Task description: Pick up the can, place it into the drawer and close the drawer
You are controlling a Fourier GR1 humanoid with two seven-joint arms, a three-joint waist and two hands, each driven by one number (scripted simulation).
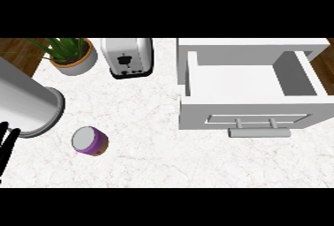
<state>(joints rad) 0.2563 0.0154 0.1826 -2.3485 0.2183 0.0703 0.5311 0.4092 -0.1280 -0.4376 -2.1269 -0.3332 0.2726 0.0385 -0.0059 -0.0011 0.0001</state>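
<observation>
The can [89, 141] is short and purple with a grey lid. It stands on the white marble counter at the left, below centre. A white drawer [189, 79] is pulled open at the right, its inside bare, with a grey bar handle [259, 132] on its front panel. A big grey cylinder stands on the counter at the left edge. The black left hand [6, 141] shows only as straight fingers at the frame's edge, left of the can and apart from it. No right hand shows.
A silver toaster [128, 57] stands at the back centre, with a potted plant [73, 55] to its left. Brown wood floor shows beyond the counter's corners. Bare counter lies between the can and the drawer front.
</observation>
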